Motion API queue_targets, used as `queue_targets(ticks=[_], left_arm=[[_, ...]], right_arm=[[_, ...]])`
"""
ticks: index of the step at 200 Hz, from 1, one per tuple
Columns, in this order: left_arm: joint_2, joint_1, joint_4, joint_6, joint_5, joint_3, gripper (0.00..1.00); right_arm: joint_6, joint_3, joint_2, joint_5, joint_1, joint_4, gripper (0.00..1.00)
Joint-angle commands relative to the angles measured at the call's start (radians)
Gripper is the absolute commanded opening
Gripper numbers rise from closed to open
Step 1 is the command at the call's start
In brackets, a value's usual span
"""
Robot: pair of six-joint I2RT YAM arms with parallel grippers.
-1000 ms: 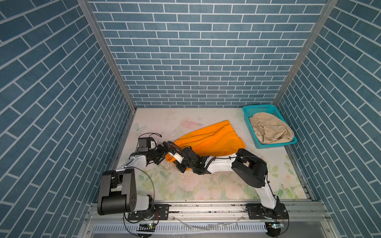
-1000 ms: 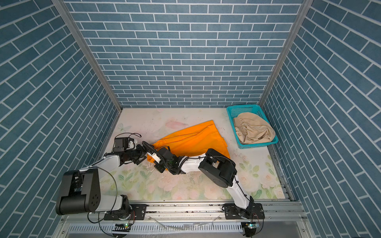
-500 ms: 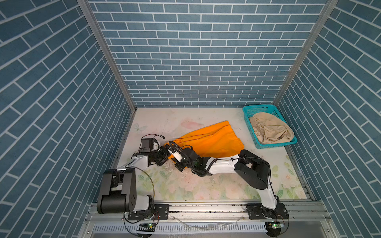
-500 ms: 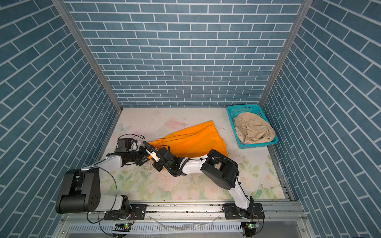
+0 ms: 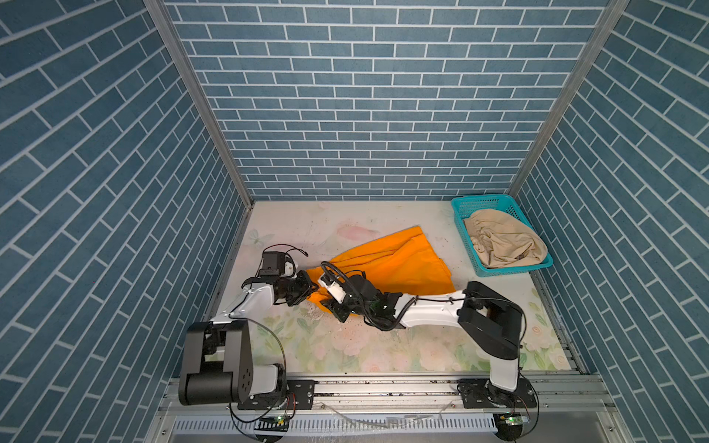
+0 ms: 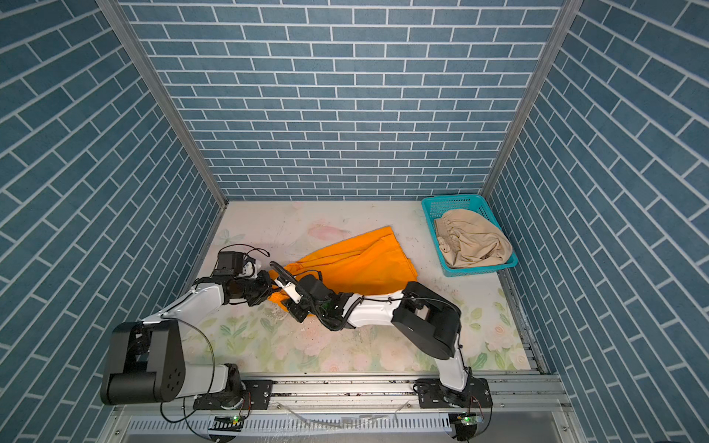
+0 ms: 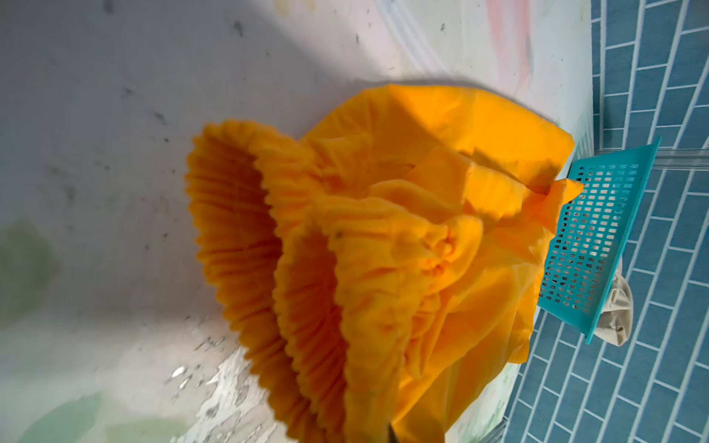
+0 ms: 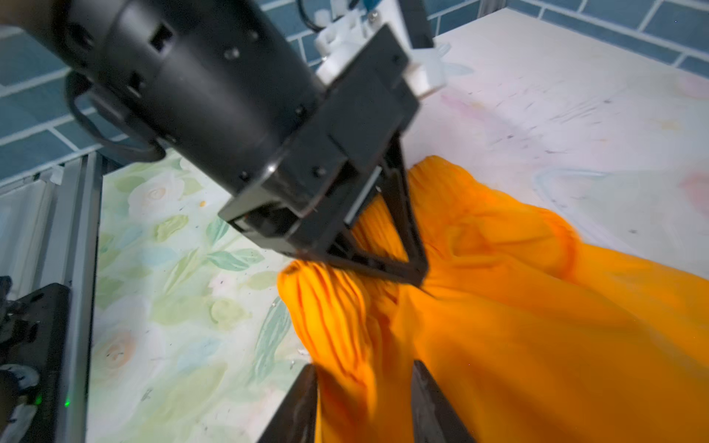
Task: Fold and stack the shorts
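**Item 1, teal basket** (image 5: 510, 270) (image 6: 479, 268). Perforated plastic, standing in the table's far right corner against the brick-pattern wall (image 5: 383, 115). All other entries are placed from it.

**Item 2, beige shorts** (image 5: 502, 241) (image 6: 474, 239). Bunched inside the basket with the gathered band showing. Unfolded.

**Item 3, orange shorts** (image 5: 391, 264) (image 6: 360, 261). Lying on the floral table (image 5: 383, 345), near the basket's left side in both top views but not touching it. The leg end lies nearest the basket, and the ruffled waistband (image 7: 238, 237) (image 8: 326, 307) is at the end farthest from it. Crumpled, not folded.

**Item 4, left gripper** (image 5: 311, 285) (image 6: 270, 287) (image 8: 416, 274). At the waistband end, across the orange shorts from the basket. Its fingers are pinched together on a fold of the waistband, as the right wrist view shows.

**Item 5, right gripper** (image 5: 328, 303) (image 6: 287, 305) (image 8: 363, 366). Just beside the left gripper at the same end. Its fingers (image 8: 303, 406) stand apart with orange cloth lying between them, not clamped.

**Item 6, obstructions.**
- The right forearm (image 5: 429, 310) (image 6: 372, 310) lies along the near edge of the orange shorts, between the waistband and the basket. It hides that hem in both top views.
- A black cable (image 5: 328, 266) (image 6: 277, 268) loops over the waistband.
- The left gripper's housing fills much of the right wrist view.
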Motion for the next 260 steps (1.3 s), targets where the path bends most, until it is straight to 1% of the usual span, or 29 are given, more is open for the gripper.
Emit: queue_targets(ticks=[1,15,27,40,47,66,74,95,117,136,149,159,181,216,231,260], left_arm=[[-0.078,-0.002,-0.245,0.113,-0.063,0.105,0.05],[-0.087,-0.002,-0.339,0.157,-0.075,0.170,0.05],[-0.080,-0.002,-0.409,0.193,-0.080,0.225,0.05],[-0.063,-0.002,-0.471,0.229,-0.088,0.281,0.05],[-0.049,-0.002,-0.499,0.250,-0.092,0.312,0.05],[-0.009,-0.002,-0.573,0.302,-0.099,0.399,0.05],[0.009,-0.002,-0.607,0.324,-0.112,0.439,0.05],[0.055,-0.002,-0.694,0.376,-0.157,0.542,0.05],[0.098,-0.002,-0.751,0.410,-0.196,0.626,0.06],[0.127,-0.002,-0.773,0.423,-0.203,0.668,0.06],[0.135,-0.002,-0.780,0.424,-0.212,0.682,0.06],[0.135,-0.002,-0.788,0.430,-0.220,0.692,0.06],[0.132,-0.002,-0.816,0.446,-0.252,0.719,0.06],[0.125,-0.003,-0.823,0.468,-0.245,0.724,0.06],[0.120,-0.002,-0.820,0.474,-0.239,0.719,0.06],[0.109,-0.002,-0.818,0.478,-0.230,0.714,0.05]], right_arm=[[0.092,-0.021,-0.162,0.041,-0.090,-0.190,0.39],[0.099,-0.051,-0.225,0.047,-0.139,-0.306,0.34],[0.082,-0.077,-0.256,0.069,-0.157,-0.363,0.26],[0.056,-0.089,-0.254,0.058,-0.161,-0.409,0.18],[0.050,-0.086,-0.237,0.035,-0.160,-0.426,0.13],[0.053,-0.071,-0.155,-0.073,-0.160,-0.425,0.04],[0.062,-0.059,-0.112,-0.140,-0.157,-0.419,0.00],[0.071,-0.010,-0.004,-0.237,-0.127,-0.418,0.00],[0.081,0.063,0.099,-0.289,-0.060,-0.425,0.00],[0.114,0.125,0.183,-0.343,-0.020,-0.380,0.00],[0.173,0.139,0.206,-0.399,-0.020,-0.310,0.00],[0.190,0.133,0.192,-0.390,-0.022,-0.275,0.00],[0.189,0.109,0.128,-0.313,-0.056,-0.251,0.02],[0.184,0.147,0.129,-0.277,-0.146,-0.237,0.03],[0.177,0.202,0.172,-0.288,-0.174,-0.244,0.03],[0.160,0.332,0.269,-0.367,-0.195,-0.281,0.03]])
